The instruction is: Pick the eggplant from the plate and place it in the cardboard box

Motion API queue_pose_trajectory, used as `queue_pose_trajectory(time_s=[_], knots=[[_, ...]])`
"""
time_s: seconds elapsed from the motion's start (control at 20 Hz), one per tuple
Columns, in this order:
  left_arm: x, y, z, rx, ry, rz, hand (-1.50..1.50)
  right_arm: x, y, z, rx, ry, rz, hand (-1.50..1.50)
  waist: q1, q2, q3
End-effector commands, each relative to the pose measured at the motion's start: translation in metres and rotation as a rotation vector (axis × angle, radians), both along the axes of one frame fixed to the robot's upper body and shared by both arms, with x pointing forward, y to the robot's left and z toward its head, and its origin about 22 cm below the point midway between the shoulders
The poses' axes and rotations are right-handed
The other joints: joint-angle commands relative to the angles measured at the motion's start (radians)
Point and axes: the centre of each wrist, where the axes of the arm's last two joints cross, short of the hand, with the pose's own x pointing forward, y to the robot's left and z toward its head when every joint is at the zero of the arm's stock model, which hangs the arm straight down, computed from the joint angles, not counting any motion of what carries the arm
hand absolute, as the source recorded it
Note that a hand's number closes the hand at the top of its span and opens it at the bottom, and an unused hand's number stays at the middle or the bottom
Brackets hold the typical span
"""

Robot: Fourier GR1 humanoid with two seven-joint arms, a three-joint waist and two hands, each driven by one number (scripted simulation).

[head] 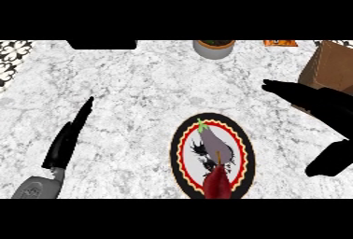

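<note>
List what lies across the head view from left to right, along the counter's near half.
Left hand → plate with the eggplant on it → right hand, open, in front of the cardboard box at the right edge.

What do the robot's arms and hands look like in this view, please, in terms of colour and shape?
The left hand is black, long and slim, tapering to narrow fingertips, and joins a grey rounded forearm at the lower edge. The right hand is also black, broader and blocky, with a thick separate thumb; its forearm is out of view. No cables are visible.
</note>
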Motion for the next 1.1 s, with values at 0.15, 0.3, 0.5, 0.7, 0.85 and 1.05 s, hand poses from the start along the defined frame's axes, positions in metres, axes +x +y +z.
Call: queue_pose_trajectory(time_s=[0.15,0.3,0.5,0.7,0.85,1.05], knots=[[0.009,0.002,0.004,0.004,-0.007,-0.012,0.0,-0.021,0.063,0.008,-0.21,0.063,-0.049,-1.5,0.007,0.004,0.002],[0.01,0.007,0.019,0.003,-0.012,-0.019,0.0,-0.013,0.092,0.014,-0.26,0.048,-0.084,-1.5,0.02,0.004,0.002],[0.013,-0.013,-0.002,0.013,-0.009,-0.01,0.0,-0.006,0.114,-0.015,-0.332,0.096,-0.104,-1.5,0.014,0.007,0.003],[0.016,-0.009,-0.002,-0.023,-0.01,-0.005,0.0,-0.015,0.127,-0.016,-0.37,0.132,-0.111,-1.5,0.007,0.006,0.002],[0.023,0.004,0.021,-0.008,0.009,-0.022,0.0,0.004,0.124,-0.024,-0.359,0.178,-0.129,-1.5,0.009,0.006,0.003],[0.002,0.01,0.012,-0.026,0.013,-0.017,0.0,0.009,0.111,-0.046,-0.347,0.206,-0.112,-1.5,0.012,0.006,0.003]])
